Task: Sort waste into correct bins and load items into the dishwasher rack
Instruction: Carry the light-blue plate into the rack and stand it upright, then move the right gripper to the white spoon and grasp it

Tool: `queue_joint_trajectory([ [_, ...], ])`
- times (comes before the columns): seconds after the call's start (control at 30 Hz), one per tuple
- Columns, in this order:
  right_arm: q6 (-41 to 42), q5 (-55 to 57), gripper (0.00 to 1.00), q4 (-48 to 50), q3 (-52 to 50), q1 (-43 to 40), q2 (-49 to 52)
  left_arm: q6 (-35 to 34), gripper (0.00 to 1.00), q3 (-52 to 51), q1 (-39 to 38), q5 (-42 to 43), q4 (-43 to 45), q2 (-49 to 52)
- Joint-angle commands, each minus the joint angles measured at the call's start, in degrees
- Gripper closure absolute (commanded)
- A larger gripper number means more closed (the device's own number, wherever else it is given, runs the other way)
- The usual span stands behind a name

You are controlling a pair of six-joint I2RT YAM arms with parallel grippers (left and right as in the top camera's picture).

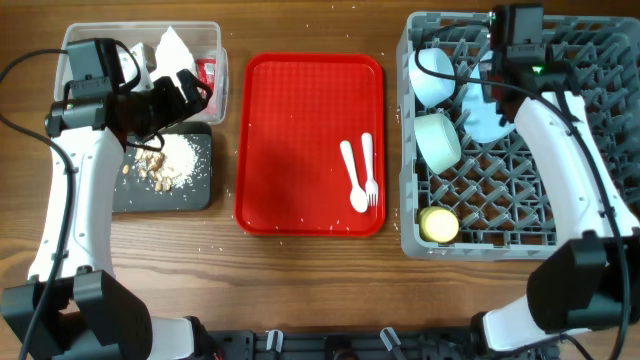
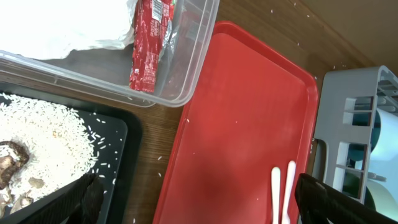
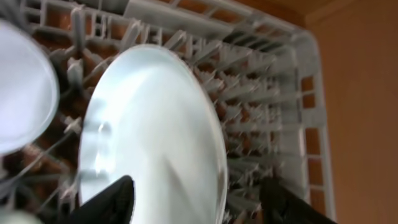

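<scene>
My left gripper (image 1: 190,88) (image 2: 205,211) is open and empty, above the near edge of the clear tub (image 1: 140,30) and the black tray (image 1: 190,190). The tub holds the white napkin (image 1: 172,48) (image 2: 62,25) and the red wrapper (image 1: 207,72) (image 2: 148,43). The black tray holds rice and brown food scraps (image 1: 150,165) (image 2: 12,165). The white spoon and fork (image 1: 371,190) (image 2: 283,193) lie on the red tray (image 1: 290,120). My right gripper (image 1: 492,85) (image 3: 196,205) is open, its fingers either side of the rim of the pale blue plate (image 1: 490,118) (image 3: 155,137), which stands on edge in the dishwasher rack (image 1: 500,245) (image 3: 298,93).
In the rack, left of the plate, are a white bowl (image 1: 432,75) (image 3: 18,93), a teal bowl (image 1: 438,140) and a yellow cup (image 1: 438,225). The rack's corner (image 2: 348,106) shows beside the red tray (image 2: 249,124) in the left wrist view. Rice grains are scattered on the wooden table.
</scene>
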Motion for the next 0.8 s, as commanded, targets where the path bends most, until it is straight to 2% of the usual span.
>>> queue_joint_trajectory([
  [0.0, 4.1, -5.7, 0.29, -1.3, 5.6, 0.1, -10.1, 1.0, 0.0, 0.5, 0.2, -0.3, 0.2, -0.2],
  [0.07, 4.3, -11.1, 0.21, 0.6, 5.9, 0.1, -15.0, 1.0, 0.0, 0.5, 0.2, -0.3, 0.2, -0.2],
  [0.13, 6.8, -25.9, 0.2, 0.4, 5.9, 0.1, -20.8, 1.0, 0.0, 0.5, 0.2, -0.3, 0.2, -0.2],
  [0.2, 9.7, -42.3, 0.29, -0.2, 5.8, 0.1, -23.7, 1.0, 0.0, 0.5, 0.2, -0.3, 0.2, -0.2],
  [0.27, 14.2, -54.3, 0.29, -0.2, 5.4, 0.1, -23.5, 1.0, 0.0, 0.5, 0.2, -0.3, 0.2, -0.2],
  [0.3, 15.5, -56.8, 0.29, 0.0, 5.0, 0.4, -23.0, 1.0, 0.0, 0.5, 0.2, -0.4, 0.2, -0.2],
  [0.43, 22.2, -55.6, 0.33, -0.1, 1.4, 5.5, -16.9, 1.0, 0.0, 0.5, 0.2, -0.3, 0.2, -0.2],
  [0.6, 28.4, -49.2, 0.44, -2.9, 0.9, 15.8, -2.3, 1.0, 0.0, 0.5, 0.2, -0.3, 0.2, -0.2],
  [0.77, 29.6, -47.7, 0.51, -6.9, 0.9, 21.0, 9.5, 1.0, 0.0, 0.5, 0.2, -0.3, 0.2, -0.2],
])
